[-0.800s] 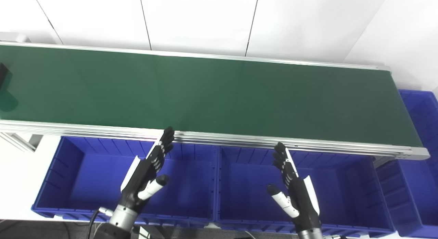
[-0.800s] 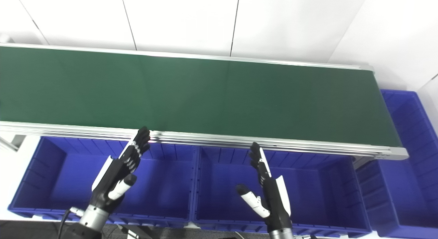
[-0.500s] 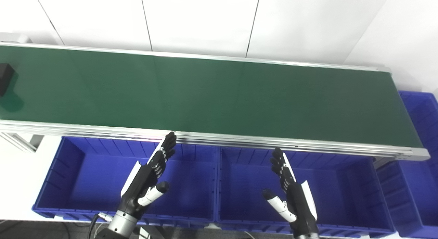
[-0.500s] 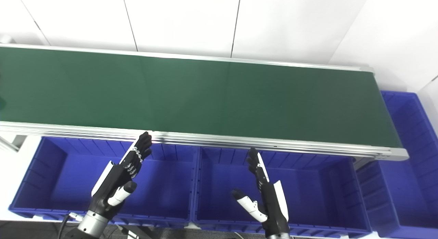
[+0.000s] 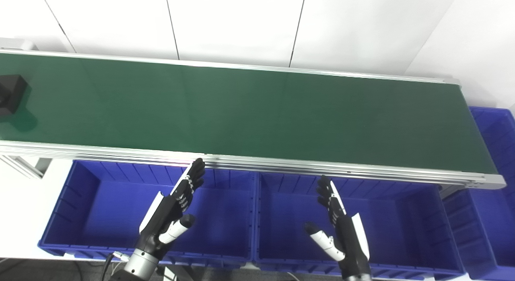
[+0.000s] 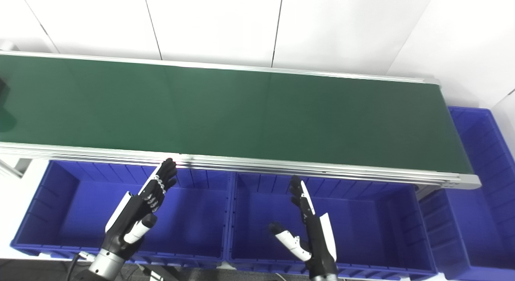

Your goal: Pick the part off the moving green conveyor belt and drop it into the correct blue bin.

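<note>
A dark blocky part [image 5: 10, 99] rides on the green conveyor belt [image 5: 249, 112] at the far left edge of the left eye view; in the right eye view only a sliver of it shows at the left border. My left hand [image 5: 171, 210] is open, fingers straight, hovering over the left blue bin [image 5: 80, 208] below the belt's near rail. Over the middle blue bin [image 5: 402, 228] my right hand [image 5: 342, 232] is open too, thumb spread out. Both hands hold nothing and are far from the part.
A third blue bin [image 5: 493, 160] stands past the belt's right end. The belt's aluminium near rail [image 5: 281, 165] runs between the hands and the belt surface. White wall panels stand behind the belt.
The dark part has come further into view from the left along the belt. Both hands have sunk a little lower and nearer, staying open.
</note>
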Tool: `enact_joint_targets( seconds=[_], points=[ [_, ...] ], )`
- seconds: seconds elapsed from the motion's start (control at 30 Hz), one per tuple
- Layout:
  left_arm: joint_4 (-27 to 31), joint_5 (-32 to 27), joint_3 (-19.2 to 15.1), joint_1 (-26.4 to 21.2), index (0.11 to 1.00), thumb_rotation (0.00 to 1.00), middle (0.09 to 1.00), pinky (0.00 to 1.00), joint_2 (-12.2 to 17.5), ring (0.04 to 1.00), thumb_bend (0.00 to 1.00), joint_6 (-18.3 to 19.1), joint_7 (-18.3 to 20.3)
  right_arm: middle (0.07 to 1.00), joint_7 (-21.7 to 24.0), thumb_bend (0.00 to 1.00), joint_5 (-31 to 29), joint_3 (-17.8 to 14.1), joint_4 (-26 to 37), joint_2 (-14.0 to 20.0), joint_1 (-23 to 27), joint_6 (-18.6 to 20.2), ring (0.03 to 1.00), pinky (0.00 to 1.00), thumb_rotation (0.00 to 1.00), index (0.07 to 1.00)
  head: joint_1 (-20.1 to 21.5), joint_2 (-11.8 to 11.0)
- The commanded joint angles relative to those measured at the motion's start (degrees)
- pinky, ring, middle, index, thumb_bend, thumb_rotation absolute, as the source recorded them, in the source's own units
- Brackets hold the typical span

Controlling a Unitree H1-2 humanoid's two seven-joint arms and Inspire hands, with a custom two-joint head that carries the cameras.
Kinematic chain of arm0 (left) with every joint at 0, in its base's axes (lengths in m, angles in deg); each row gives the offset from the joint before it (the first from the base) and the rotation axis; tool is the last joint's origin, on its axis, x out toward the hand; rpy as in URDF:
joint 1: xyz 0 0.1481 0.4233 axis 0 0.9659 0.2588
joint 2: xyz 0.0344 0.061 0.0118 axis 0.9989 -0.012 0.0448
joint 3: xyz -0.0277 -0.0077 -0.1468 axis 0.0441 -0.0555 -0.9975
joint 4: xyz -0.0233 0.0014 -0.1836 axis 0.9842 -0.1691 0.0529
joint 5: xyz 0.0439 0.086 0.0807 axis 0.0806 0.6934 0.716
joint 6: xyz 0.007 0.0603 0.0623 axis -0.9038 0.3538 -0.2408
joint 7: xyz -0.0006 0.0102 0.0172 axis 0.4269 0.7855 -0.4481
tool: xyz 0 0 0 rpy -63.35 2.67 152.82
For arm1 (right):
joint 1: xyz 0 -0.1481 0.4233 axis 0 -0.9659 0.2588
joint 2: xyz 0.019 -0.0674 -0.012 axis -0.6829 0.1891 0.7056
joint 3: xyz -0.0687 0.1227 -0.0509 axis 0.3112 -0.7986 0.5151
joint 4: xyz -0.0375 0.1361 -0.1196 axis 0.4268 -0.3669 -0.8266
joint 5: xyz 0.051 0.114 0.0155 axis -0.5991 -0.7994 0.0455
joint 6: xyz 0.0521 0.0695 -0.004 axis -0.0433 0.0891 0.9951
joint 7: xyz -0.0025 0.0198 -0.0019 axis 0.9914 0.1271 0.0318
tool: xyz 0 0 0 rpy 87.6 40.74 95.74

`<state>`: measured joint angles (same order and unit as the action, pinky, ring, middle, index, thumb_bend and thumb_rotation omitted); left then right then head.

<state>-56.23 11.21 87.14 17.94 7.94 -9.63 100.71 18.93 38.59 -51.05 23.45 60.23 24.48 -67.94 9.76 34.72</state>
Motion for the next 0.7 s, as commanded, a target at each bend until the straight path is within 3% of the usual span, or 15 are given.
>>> enact_joint_targets(
  seconds=[0.0, 0.17, 0.2, 0.27, 0.4, 0.67],
  points=[
    [0.7, -0.3, -0.5, -1.1, 1.0, 0.79, 1.0, 1.0, -0.3, 1.0, 0.89, -2.3, 0.8, 0.958, -1.2, 0.72, 0.4, 0.4, 0.4, 0.3, 0.5, -2.9, 0.941, 0.91, 0.76, 0.986, 1.0, -0.3],
    [-0.2, -0.8, -2.2, -1.5, 1.0, 0.79, 1.0, 1.0, -0.5, 1.0, 0.89, -2.3, 1.7, 0.954, -4.7, 0.72, 1.6, 2.8, -1.2, 0.8, 1.9, -2.9, 0.929, 0.9, 0.75, 0.969, 6.9, -1.4],
    [-0.2, -0.7, -2.6, -1.5, 1.0, 0.79, 1.0, 1.0, -0.4, 1.0, 0.89, -2.3, 1.6, 0.952, -5.2, 0.72, 1.8, 3.3, -1.4, 0.8, 2.1, -2.9, 0.925, 0.9, 0.74, 0.966, 10.2, -1.9],
    [-0.3, -0.9, -3.3, -1.4, 1.0, 0.8, 1.0, 1.0, -0.3, 1.0, 0.89, -2.3, 1.7, 0.949, -6.0, 0.73, 2.1, 4.0, -1.6, 0.8, 2.4, -2.9, 0.923, 0.89, 0.73, 0.961, 12.5, -2.1],
    [-0.2, -1.9, -4.6, -1.3, 1.0, 0.81, 1.0, 1.0, -1.1, 1.0, 0.87, -2.3, 1.9, 0.936, -6.1, 0.8, 2.6, 3.9, -1.3, -0.1, 2.4, -2.9, 0.922, 0.87, 0.73, 0.948, 17.0, -2.2],
    [-0.3, -4.0, -6.6, -1.5, 1.0, 0.86, 1.0, 1.0, -1.2, 1.0, 0.84, -2.3, 4.8, 0.932, -6.1, 0.84, 4.4, 3.2, -0.7, -2.3, 2.1, -2.9, 0.926, 0.89, 0.74, 0.951, 19.0, -0.3]
  ],
)
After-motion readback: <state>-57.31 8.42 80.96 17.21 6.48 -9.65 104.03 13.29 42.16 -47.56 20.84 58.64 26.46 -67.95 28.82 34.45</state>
